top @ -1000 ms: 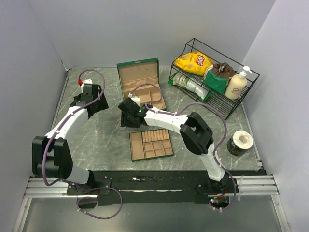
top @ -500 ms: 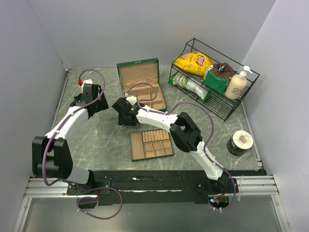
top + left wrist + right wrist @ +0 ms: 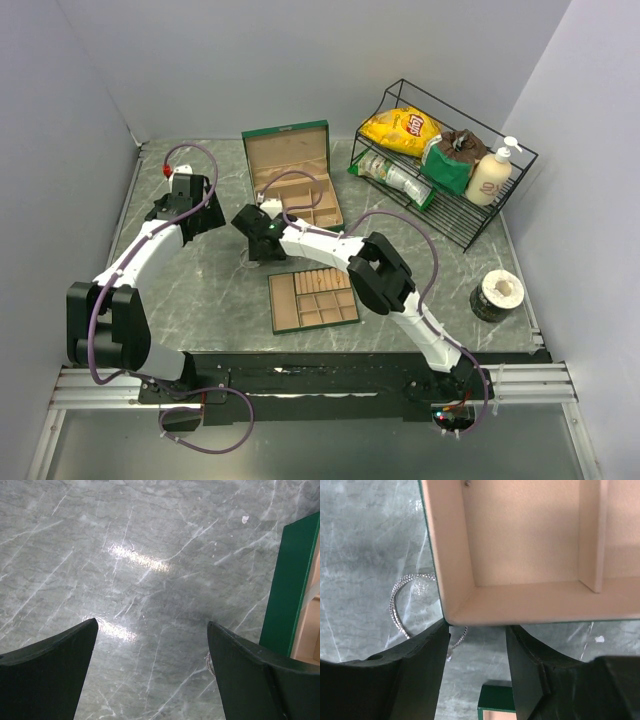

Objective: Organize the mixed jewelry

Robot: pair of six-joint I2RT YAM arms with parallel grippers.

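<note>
A thin silvery bangle [image 3: 393, 605] of the mixed jewelry lies on the marble. It is partly hidden behind the corner of the green box with tan compartments [image 3: 447, 560] and behind my right gripper's left finger. My right gripper [image 3: 477, 631] [image 3: 262, 240] hovers at that box corner, jaws apart with part of the bangle between them. In the left wrist view a short bit of fine silvery chain [image 3: 209, 662] peeks out beside the right finger of my left gripper [image 3: 152, 625] [image 3: 190, 205]. That gripper is wide open above bare marble, left of the box [image 3: 290, 590].
The flat tan divided tray [image 3: 313, 298] lies in front of the box [image 3: 295, 175]; its green edge [image 3: 495, 700] shows below my right jaws. A wire rack [image 3: 445, 160] with snack bags and a pump bottle stands back right. A tape roll [image 3: 497, 294] sits at the right.
My right arm has swung left, carrying its gripper a little further left along the near corner of the green box. The left arm has not moved.
</note>
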